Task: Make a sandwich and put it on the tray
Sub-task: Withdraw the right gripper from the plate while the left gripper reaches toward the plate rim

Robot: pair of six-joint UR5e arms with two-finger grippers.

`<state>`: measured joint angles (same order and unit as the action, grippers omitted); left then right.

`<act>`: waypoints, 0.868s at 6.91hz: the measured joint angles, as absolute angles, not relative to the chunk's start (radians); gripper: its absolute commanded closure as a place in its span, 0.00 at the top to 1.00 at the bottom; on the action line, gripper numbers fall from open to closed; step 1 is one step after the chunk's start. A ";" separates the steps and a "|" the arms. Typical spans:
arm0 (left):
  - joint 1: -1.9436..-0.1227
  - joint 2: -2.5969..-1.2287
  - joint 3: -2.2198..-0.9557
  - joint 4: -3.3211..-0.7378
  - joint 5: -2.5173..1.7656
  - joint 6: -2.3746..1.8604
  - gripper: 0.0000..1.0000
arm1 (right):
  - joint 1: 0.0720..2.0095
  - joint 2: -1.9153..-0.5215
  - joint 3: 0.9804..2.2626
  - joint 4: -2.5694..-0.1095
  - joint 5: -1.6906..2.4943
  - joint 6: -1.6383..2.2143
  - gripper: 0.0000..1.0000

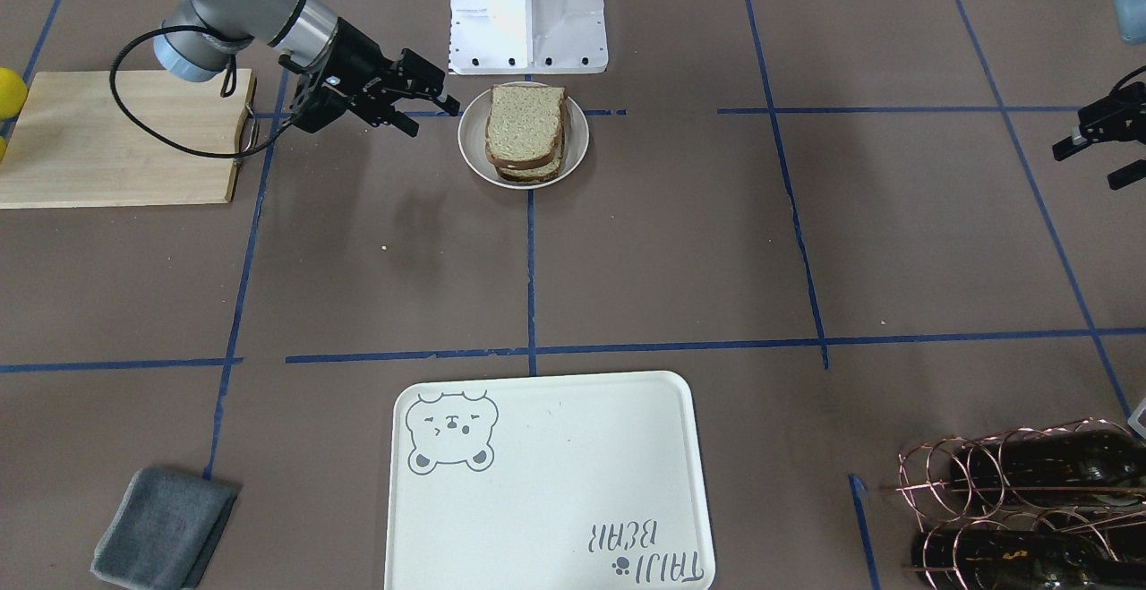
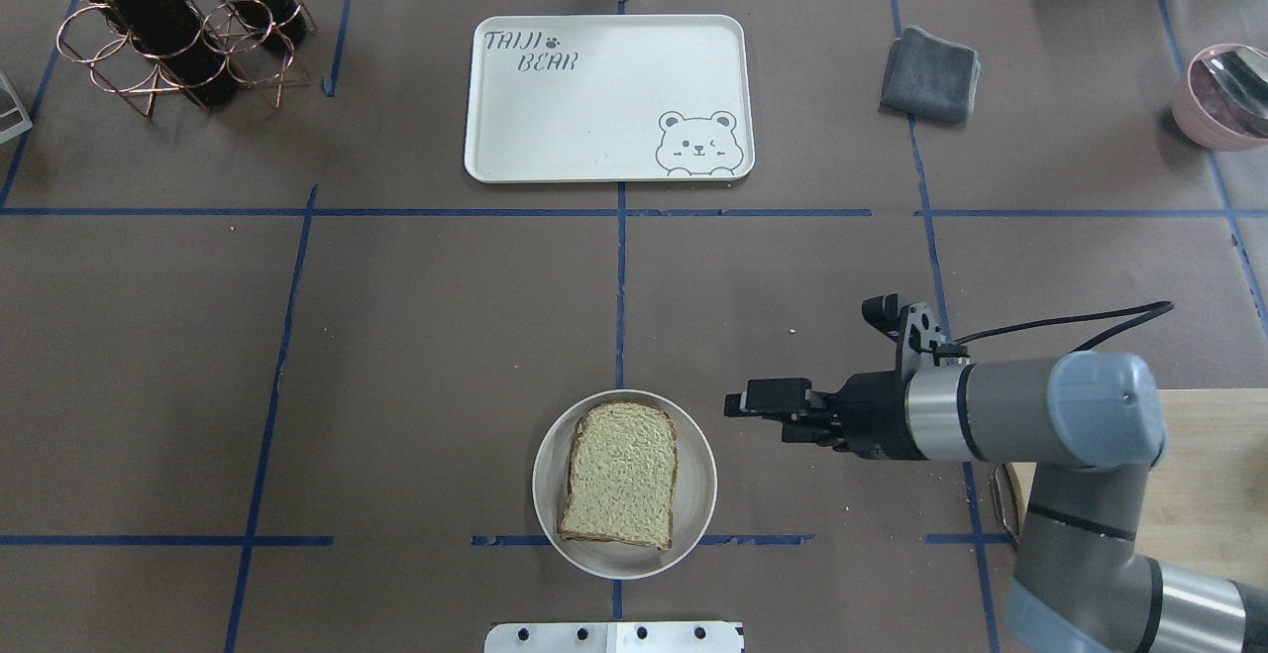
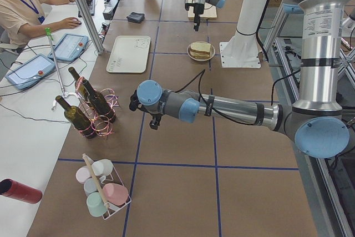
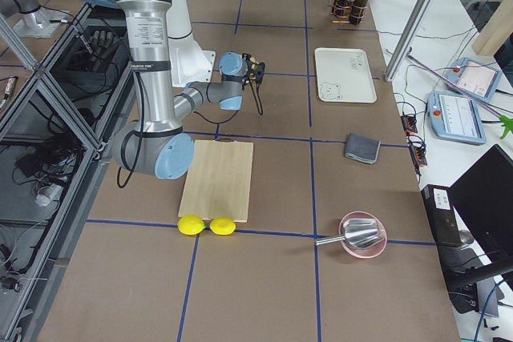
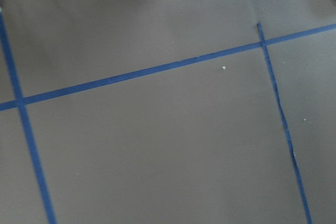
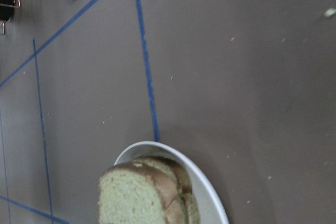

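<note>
The sandwich (image 1: 525,124) is a stack of tan speckled bread slices on a small round beige plate (image 1: 470,138), near the robot's base. From overhead only the top slice (image 2: 622,475) shows, and I cannot make out the egg. My right gripper (image 1: 430,117) is open and empty. It hovers just beside the plate (image 2: 545,480) and points at it (image 2: 735,403). The right wrist view shows the bread (image 6: 139,198) at its lower edge. The off-white bear tray (image 2: 604,98) lies bare at the far side. My left gripper (image 1: 1088,166) is open and empty, far off to the side.
A wooden cutting board (image 1: 116,138) lies under the right arm. A folded grey cloth (image 2: 931,73) is right of the tray, with a pink bowl (image 2: 1223,98) beyond it. A copper rack with wine bottles (image 2: 168,29) stands left of the tray. Two lemons (image 4: 204,226) sit by the board.
</note>
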<state>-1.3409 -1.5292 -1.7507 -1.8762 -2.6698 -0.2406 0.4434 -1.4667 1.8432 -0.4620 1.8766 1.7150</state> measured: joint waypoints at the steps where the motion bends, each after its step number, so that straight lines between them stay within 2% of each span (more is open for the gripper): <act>1: -1.242 -1.530 -1.751 -2.064 -2.661 -0.472 0.94 | 0.543 -1.496 1.844 -0.463 1.978 1.714 1.00; 3: -1.005 -1.549 -1.747 -2.453 -2.531 -0.983 0.93 | 0.744 -1.528 1.823 -0.463 2.200 1.686 1.00; 6: -0.621 -1.673 -1.803 -2.573 -2.164 -1.496 0.83 | 0.900 -1.575 1.777 -0.455 2.358 1.585 1.00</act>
<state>-0.6206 -1.6733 -1.8025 -2.5731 -2.1644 -1.4958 0.9003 -1.5745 1.7768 -0.4548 2.3583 1.5851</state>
